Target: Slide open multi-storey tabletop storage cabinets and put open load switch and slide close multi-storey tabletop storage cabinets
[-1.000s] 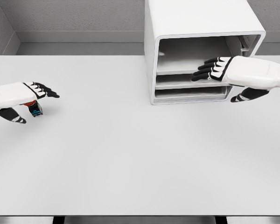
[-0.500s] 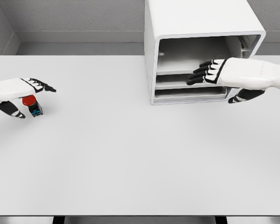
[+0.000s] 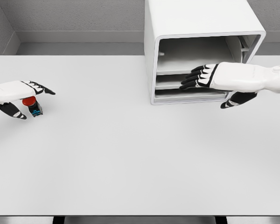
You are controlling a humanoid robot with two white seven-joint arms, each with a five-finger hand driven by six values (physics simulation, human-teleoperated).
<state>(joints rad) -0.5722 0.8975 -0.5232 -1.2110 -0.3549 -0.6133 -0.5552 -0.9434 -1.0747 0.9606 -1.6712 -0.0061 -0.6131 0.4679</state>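
Two bare shelves inside cabinet (image 3: 203,46), spread right hand (image 3: 210,78) at its front; left hand (image 3: 18,93) spread over switch (image 3: 33,106).

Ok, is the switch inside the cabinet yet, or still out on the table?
Out. The switch sits on the table under the left hand, far from the cabinet.

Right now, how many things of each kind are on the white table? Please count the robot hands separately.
Storage cabinet: 1
Load switch with red knob: 1
Robot hands: 2, left hand over the switch, right hand at the cabinet's shelves
Total: 2 things on the table, plus 2 hands
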